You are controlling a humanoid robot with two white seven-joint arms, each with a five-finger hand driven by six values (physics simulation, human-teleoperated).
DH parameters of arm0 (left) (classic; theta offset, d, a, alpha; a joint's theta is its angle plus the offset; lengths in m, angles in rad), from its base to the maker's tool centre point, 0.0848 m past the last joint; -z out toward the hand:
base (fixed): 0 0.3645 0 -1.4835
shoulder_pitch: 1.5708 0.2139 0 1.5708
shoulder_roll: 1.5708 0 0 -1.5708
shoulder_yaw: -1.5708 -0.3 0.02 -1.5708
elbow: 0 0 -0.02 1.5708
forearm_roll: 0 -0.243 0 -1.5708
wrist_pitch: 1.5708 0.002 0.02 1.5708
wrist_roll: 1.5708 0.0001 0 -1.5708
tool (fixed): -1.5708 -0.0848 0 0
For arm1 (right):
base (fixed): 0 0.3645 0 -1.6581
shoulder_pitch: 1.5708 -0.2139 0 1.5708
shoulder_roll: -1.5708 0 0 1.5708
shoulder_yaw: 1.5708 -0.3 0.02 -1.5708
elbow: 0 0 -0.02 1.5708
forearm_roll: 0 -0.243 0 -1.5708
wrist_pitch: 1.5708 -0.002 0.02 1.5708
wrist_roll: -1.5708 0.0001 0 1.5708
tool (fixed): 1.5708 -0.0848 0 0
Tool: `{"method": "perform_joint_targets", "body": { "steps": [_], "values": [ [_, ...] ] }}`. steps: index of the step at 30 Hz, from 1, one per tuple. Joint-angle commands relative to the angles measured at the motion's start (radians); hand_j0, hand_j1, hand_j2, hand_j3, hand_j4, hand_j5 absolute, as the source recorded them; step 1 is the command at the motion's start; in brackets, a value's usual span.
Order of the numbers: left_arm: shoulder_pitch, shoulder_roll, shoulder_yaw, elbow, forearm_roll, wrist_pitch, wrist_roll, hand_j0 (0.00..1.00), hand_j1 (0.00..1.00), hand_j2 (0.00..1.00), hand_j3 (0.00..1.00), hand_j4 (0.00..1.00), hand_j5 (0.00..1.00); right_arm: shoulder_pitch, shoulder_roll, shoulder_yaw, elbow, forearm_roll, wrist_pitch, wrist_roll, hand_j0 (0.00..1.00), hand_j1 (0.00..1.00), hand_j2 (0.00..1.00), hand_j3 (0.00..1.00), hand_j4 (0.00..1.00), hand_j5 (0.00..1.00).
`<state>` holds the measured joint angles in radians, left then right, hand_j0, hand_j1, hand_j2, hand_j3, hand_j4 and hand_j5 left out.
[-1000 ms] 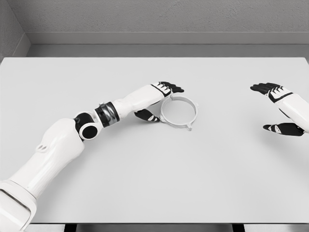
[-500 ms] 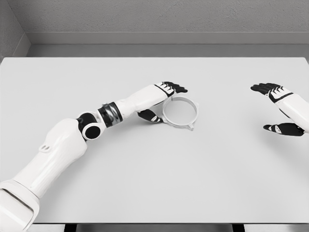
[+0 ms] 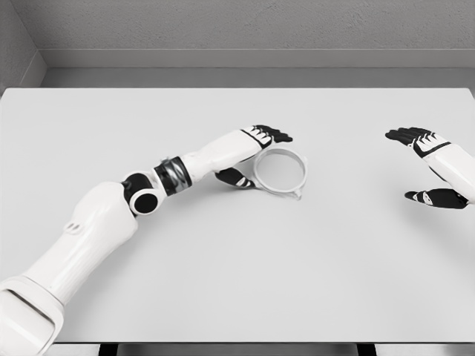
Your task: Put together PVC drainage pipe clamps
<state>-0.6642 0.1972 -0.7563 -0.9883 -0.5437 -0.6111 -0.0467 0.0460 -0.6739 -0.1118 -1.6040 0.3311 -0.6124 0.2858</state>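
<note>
The left hand [image 3: 256,152] lies low over the counter [image 3: 237,252] with its fingers [image 3: 273,134] reaching past the far-left edge of the clamp ring [image 3: 280,172] and its thumb [image 3: 236,178] at the ring's near-left edge. The hand brackets that side of the ring; whether either actually touches it is too fine to tell, and the grip does not look closed. The ring lies flat just right of the hand, near the counter's middle, with a small tab sticking out at its near-right side. It has no real long axis, so what matters is that its rim sits between finger and thumb. The right hand [image 3: 434,169] hovers spread, holding nothing, well apart at the counter's right edge, so the left is plainly the nearer one.
</note>
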Motion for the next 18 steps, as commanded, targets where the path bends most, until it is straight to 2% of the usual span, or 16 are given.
{"method": "perform_joint_targets", "body": {
  "steps": [1,7,9,11,13,15,18],
  "values": [
    [0.002,-0.004,0.002,-0.001,0.005,0.000,0.001,1.00,1.00,1.00,1.00,1.00,1.00,0.000,-0.001,0.000,-0.001,-0.007,0.002,-0.001,1.00,1.00,1.00,1.00,1.00,1.00],
    [-0.003,0.005,0.012,0.000,0.008,0.000,0.001,1.00,1.00,1.00,1.00,1.00,1.00,0.000,0.000,0.000,-0.001,-0.007,0.002,-0.001,1.00,1.00,1.00,1.00,1.00,1.00],
    [-0.009,0.051,0.014,-0.007,0.018,0.000,0.001,1.00,1.00,1.00,1.00,1.00,1.00,0.000,0.000,0.000,-0.001,-0.007,0.002,-0.002,1.00,1.00,1.00,1.00,1.00,1.00],
    [-0.028,0.149,0.020,-0.029,0.027,0.000,0.001,1.00,1.00,1.00,1.00,1.00,1.00,0.000,0.000,0.000,-0.001,-0.007,0.002,-0.001,1.00,1.00,1.00,1.00,1.00,1.00],
    [-0.029,0.277,0.084,-0.052,0.027,0.000,0.001,1.00,1.00,1.00,1.00,1.00,1.00,0.000,0.000,0.000,-0.001,-0.007,0.002,-0.001,1.00,1.00,1.00,1.00,1.00,1.00],
    [-0.026,0.402,0.123,-0.043,0.027,0.000,0.001,1.00,1.00,1.00,1.00,1.00,1.00,0.000,0.000,0.000,-0.001,-0.007,0.002,-0.001,1.00,1.00,1.00,1.00,1.00,1.00],
    [-0.020,0.478,0.166,-0.039,0.036,0.000,0.004,1.00,1.00,1.00,1.00,1.00,1.00,0.000,0.000,0.000,-0.001,-0.007,0.002,-0.001,1.00,1.00,1.00,1.00,1.00,1.00]
  ]
}}
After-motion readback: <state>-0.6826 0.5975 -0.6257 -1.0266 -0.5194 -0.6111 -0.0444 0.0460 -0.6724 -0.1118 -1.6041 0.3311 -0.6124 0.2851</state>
